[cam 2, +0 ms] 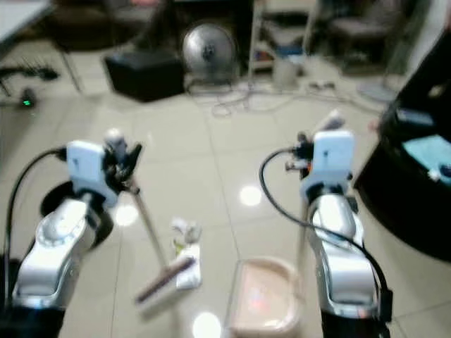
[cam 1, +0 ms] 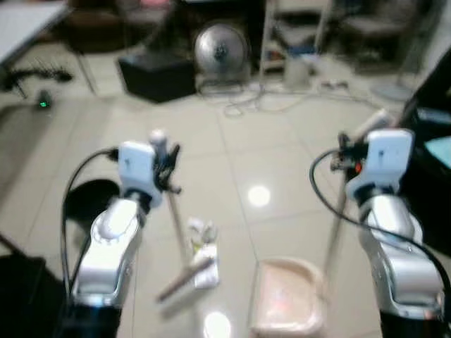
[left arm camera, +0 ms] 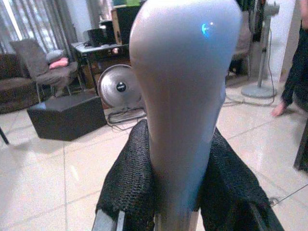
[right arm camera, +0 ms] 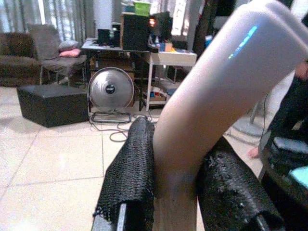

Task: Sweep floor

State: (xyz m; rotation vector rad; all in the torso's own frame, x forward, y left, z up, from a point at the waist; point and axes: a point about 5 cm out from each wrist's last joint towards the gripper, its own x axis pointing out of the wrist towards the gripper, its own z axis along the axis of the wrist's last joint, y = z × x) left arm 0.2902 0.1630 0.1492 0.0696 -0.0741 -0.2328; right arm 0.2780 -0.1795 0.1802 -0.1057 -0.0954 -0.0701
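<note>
Left eye view is showing the left end effector (cam 1: 166,163) pinching the broom handle (left arm camera: 185,96) and the right end effector (right arm camera: 178,192) clamping the dustpan handle (right arm camera: 216,96), so a hasty stroke is risking pushing the litter (cam 1: 201,243) past the dustpan (cam 1: 285,296) on the floor (cam 1: 282,148).

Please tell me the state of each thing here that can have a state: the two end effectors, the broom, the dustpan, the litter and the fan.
Left end effector: shut on the broom handle.
Right end effector: shut on the dustpan handle.
Broom: held tilted, head down on the floor beside the litter.
Dustpan: resting on the floor, mouth facing the litter.
Litter: lying on the tiles, not yet in the dustpan.
Fan: standing upright; running or not cannot be told.
</note>
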